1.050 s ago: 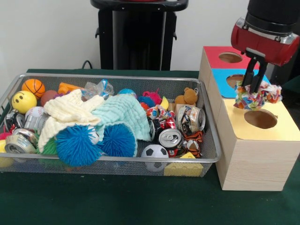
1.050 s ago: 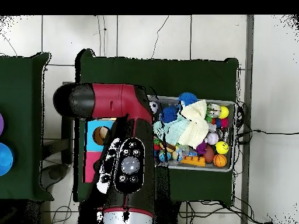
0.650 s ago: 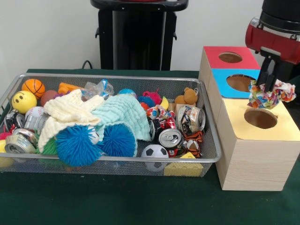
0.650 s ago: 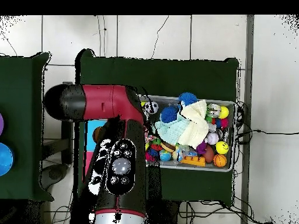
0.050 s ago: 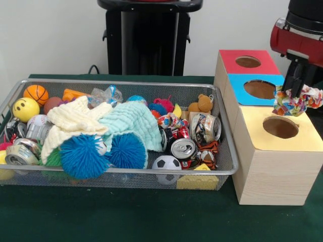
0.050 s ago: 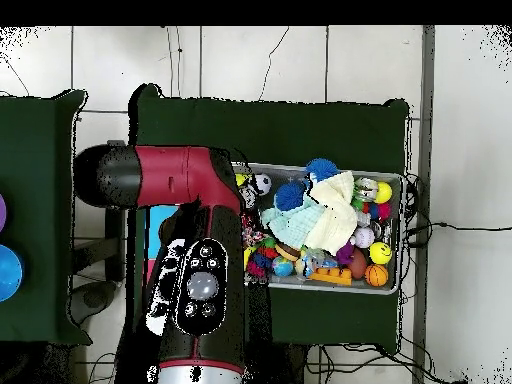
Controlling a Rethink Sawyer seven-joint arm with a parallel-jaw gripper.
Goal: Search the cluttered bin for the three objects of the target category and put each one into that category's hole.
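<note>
My claw [image 5: 295, 86] is matt black, under a glossy red plastic housing [image 5: 297, 44], and what it pinches is a crinkled, shiny multicolour wrapper [image 5: 295, 101]. The box [image 5: 272, 156] below shows pale wood grain on its sides, with flat matt tops in yellow, blue and red. The bin [image 5: 212, 169] is fine silvery wire mesh with a smooth metal rim. Inside lie soft knitted cloths [image 5: 101, 123], bristly blue rubbery balls [image 5: 81, 156], dented glossy metal cans [image 5: 182, 148], and a plush bear [image 5: 202, 105]. The table cover [image 5: 126, 214] looks like matt green felt.
</note>
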